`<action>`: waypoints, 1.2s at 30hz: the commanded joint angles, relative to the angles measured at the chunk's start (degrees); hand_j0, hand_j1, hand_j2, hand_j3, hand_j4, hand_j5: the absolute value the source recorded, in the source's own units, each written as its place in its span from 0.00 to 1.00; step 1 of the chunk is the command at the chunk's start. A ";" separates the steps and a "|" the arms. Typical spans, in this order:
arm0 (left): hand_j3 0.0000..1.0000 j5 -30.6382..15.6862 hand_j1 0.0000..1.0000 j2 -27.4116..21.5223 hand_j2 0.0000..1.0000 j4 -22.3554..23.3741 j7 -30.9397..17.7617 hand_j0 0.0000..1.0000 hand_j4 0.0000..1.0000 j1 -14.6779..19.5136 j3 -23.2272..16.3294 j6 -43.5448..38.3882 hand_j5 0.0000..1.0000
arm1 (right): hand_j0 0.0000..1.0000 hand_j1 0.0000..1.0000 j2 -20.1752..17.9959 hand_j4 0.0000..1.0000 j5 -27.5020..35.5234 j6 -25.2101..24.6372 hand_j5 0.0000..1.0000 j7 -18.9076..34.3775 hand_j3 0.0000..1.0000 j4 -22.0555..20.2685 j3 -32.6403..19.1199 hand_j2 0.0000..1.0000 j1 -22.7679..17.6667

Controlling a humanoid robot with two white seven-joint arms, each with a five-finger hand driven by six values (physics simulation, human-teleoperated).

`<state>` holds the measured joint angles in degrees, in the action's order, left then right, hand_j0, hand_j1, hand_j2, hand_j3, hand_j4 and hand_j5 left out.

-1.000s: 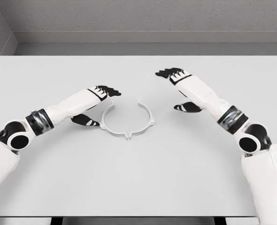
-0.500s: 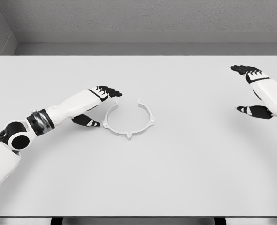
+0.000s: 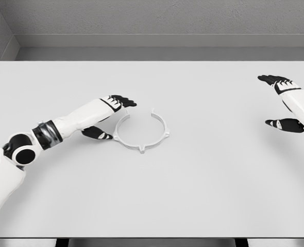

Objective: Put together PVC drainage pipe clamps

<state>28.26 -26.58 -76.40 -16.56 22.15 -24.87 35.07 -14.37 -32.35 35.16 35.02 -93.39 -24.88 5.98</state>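
White pipe clamp ring [image 3: 141,133] lies flat on table [image 3: 193,195], near centre. Left hand [image 3: 110,116] just beside ring's left edge, fingers spread, holding nothing. Right hand [image 3: 282,102] well apart at right edge, fingers relaxed, empty.

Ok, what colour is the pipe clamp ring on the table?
White, nearly matching the pale table; the clamp ring shows best in the head view.

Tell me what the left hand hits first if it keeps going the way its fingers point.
The left hand points right, toward the clamp ring. It would probably meet the ring's near left rim first, just beyond the fingers, though their height above the table is unclear.
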 commanded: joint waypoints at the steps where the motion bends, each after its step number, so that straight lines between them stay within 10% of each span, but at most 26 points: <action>1: 1.00 -0.40 1.00 0.39 1.00 -0.06 0.03 1.00 1.00 0.00 -0.18 -0.07 1.00 | 1.00 1.00 -0.05 1.00 0.44 -0.16 1.00 -0.02 1.00 -0.03 0.01 1.00 0.00; 36: 1.00 -0.49 1.00 1.71 1.00 0.20 0.03 1.00 1.00 0.79 0.61 -0.07 1.00 | 1.00 1.00 -0.05 1.00 0.44 -0.16 1.00 -0.02 1.00 -0.04 0.27 1.00 0.18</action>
<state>28.19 -24.44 -76.56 -16.56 23.03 -25.29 35.08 -14.39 -32.35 35.16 35.03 -93.42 -24.59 6.15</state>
